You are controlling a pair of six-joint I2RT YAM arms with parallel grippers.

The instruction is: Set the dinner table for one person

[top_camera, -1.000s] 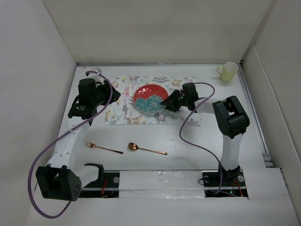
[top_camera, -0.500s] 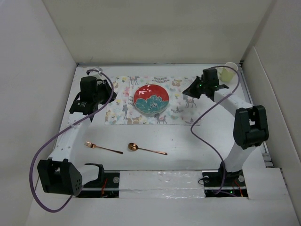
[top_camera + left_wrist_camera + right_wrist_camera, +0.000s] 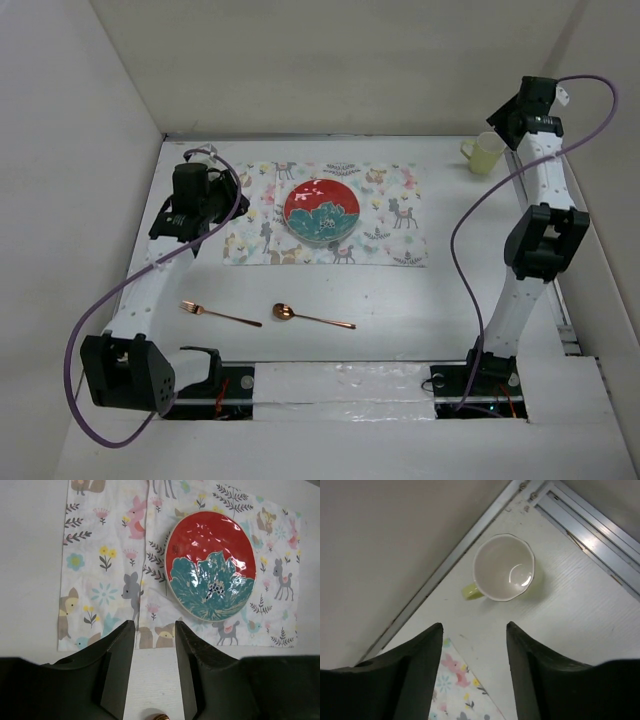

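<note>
Counter [image 3: 400, 300]: mat [image 3: 390, 215] lies flat at the far middle, with the plate [image 3: 321, 211] on it, left of centre. Cup [image 3: 484, 153] stands upright in the far right corner, off the mat and well apart from the plate, handle pointing left toward the mat. Fork [image 3: 220, 314] and spoon [image 3: 312, 318] lie on bare counter near the arm bases, long axes roughly left-right, heads at the left ends.

Right claw [image 3: 474, 625] is high over that corner, released, nothing in it. In the wrist view the cup sits below and just ahead of the fingertips, slightly off-centre. Right arm is clearly the nearer one. My read: next is a straight drop onto the cup, so the offset needs trimming first.

Left claw [image 3: 154, 625] is also released and empty, above the mat's left end. A copper tip, likely the spoon, shows low between its fingers, so the left arm is nearer the cutlery.
</note>
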